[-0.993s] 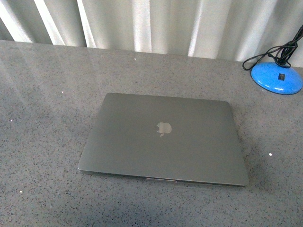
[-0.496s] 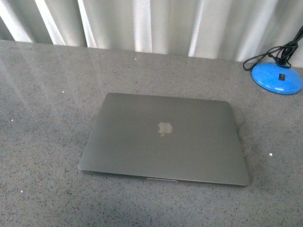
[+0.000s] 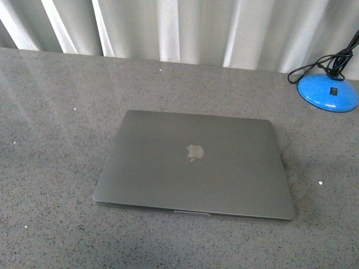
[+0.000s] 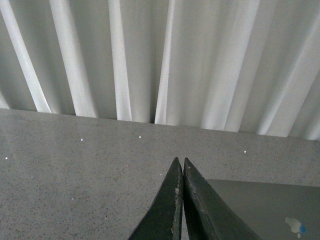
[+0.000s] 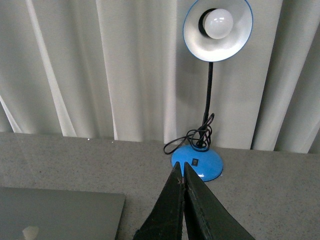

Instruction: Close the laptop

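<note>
The space-grey laptop (image 3: 193, 165) lies flat on the grey speckled table (image 3: 50, 168) with its lid down and the silvery apple logo facing up. Neither arm shows in the front view. In the left wrist view my left gripper (image 4: 181, 161) is shut and empty above the table, with a corner of the laptop lid (image 4: 265, 207) beside it. In the right wrist view my right gripper (image 5: 181, 166) is shut and empty, with a corner of the laptop lid (image 5: 60, 215) off to its side.
A blue desk lamp's base (image 3: 328, 92) with a coiled black cord stands at the table's far right; its head and bulb (image 5: 218, 27) show in the right wrist view. White pleated curtains (image 3: 179, 28) hang behind the table's far edge.
</note>
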Motion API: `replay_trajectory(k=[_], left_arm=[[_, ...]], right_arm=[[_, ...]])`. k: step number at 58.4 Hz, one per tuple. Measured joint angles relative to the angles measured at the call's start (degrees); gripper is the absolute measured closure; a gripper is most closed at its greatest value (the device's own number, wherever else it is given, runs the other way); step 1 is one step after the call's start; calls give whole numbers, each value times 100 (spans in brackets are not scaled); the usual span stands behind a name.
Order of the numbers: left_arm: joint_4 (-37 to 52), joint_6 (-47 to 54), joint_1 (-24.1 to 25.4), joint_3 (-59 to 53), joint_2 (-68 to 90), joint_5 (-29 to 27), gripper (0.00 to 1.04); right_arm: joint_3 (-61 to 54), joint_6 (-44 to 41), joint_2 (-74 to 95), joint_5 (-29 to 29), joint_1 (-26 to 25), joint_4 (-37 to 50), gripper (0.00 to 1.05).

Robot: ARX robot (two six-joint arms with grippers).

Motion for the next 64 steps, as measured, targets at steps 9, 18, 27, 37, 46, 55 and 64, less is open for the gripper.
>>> replay_trajectory(k=[9,18,27,37,46,55,64], left_arm=[[-439,0,0,0,-446,0,101],[-815,0,0,0,-841,0,101],[-1143,0,0,0,-1172,0,101],[-1451,0,0,0,-1484,0,101],[-1676,0,0,0,-1705,0,101],[-2350,0,0,0,-2227,0,101],[-2800,2,0,0,-2791,-2,101]], right_arm=[[-2,2,-420,0,0,-402,104],[-2,2,-782,0,0,-754,104],[-2,2,-1084,0,0,-1051,104],[-2,2,-1364,2,0,-1333,104],[-2,4,-1567,0,0,-1534,104],[0,7,-2476,2,0,-2527,104],[0,7,-2553,4,0,-2557,104]])
